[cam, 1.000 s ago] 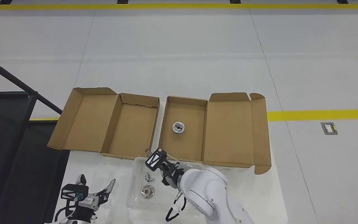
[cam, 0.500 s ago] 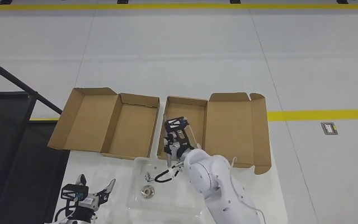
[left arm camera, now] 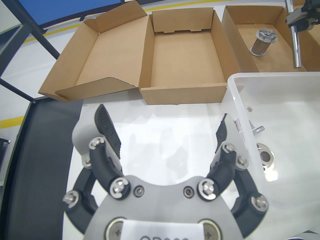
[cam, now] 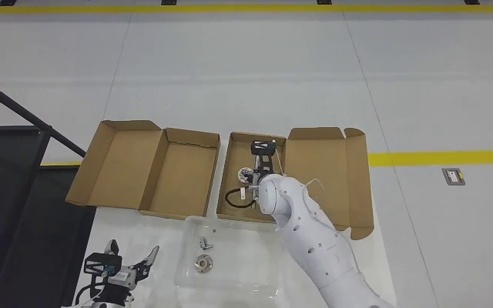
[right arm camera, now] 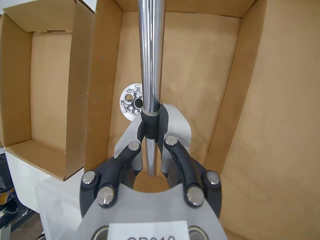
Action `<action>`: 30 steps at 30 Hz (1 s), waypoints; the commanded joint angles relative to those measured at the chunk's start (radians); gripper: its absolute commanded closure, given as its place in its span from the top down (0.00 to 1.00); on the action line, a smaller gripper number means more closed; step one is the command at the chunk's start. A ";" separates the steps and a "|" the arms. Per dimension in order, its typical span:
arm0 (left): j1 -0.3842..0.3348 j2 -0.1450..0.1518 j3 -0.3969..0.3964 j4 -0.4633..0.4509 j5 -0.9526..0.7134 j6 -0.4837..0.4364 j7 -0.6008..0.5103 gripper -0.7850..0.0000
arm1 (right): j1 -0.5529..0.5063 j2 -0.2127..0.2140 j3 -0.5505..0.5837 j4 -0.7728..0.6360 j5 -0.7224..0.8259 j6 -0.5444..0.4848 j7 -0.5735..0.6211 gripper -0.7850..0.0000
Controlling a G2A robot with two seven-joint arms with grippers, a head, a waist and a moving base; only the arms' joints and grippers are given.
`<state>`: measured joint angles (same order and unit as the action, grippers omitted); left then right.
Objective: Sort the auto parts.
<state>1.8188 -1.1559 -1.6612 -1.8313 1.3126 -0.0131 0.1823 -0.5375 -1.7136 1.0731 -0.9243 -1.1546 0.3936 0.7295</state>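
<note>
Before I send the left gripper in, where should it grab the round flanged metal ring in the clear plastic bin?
Probably the raised centre hub of the round flanged metal ring, coming straight down from above: its flange lies flat on the floor of the clear plastic bin, bore up, and the walls block a side approach.
</note>
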 commanded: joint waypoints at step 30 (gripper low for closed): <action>0.000 0.000 0.000 0.000 0.000 0.000 0.000 1.00 | 0.165 -0.037 0.010 0.371 0.102 -0.074 -0.138 0.31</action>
<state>1.8188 -1.1559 -1.6612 -1.8313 1.3126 -0.0131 0.1823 -0.3661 -1.7523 1.0799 -0.5395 -1.0544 0.3241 0.5978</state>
